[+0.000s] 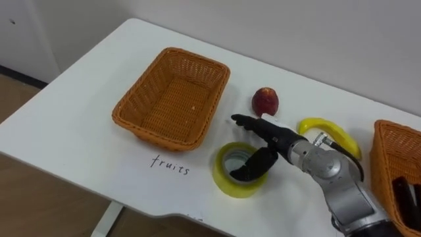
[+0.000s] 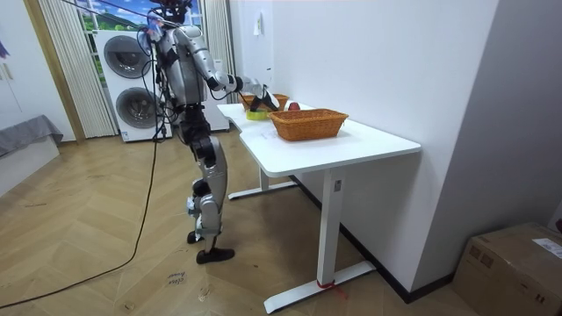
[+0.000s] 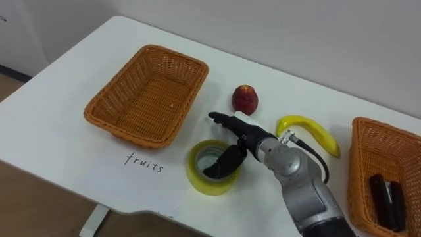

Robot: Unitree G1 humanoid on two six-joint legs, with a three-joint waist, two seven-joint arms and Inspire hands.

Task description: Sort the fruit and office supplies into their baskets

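On the big white table [image 1: 79, 141] lie all the things, and the robot stands at its long front edge with one arm reaching over the top. Near the table's left end sits a wide orange-brown woven basket [image 1: 172, 99], shaped like a box with no lid. A second woven basket [image 1: 389, 148] of the same colour sits at the right end. Some flat dark things [image 3: 387, 194] lie inside it, and I cannot tell what they are.

The robot's right hand [image 1: 271, 135] is dark with a silver wrist and hangs over the middle of the table, near the front edge. Its fingers [image 1: 247, 122] are stretched out straight and point toward the first basket. Its thumb [image 1: 253, 168] hangs down into the hole of the tape roll. I cannot tell if the thumb touches the roll, and the hand has hold of nothing.

A long yellow banana [image 1: 322, 123] lies just behind the wrist, between the two baskets and closer to the right one. A fat roll of yellow tape [image 1: 223, 181] lies flat near the front edge, under the hand, just beside the first basket's front right corner. A small round red fruit [image 1: 265, 101], like an apple, sits past the fingertips toward the back edge, near the first basket but apart from it. A small dark handwritten word [image 1: 170, 164] is on the table top in front of the first basket.
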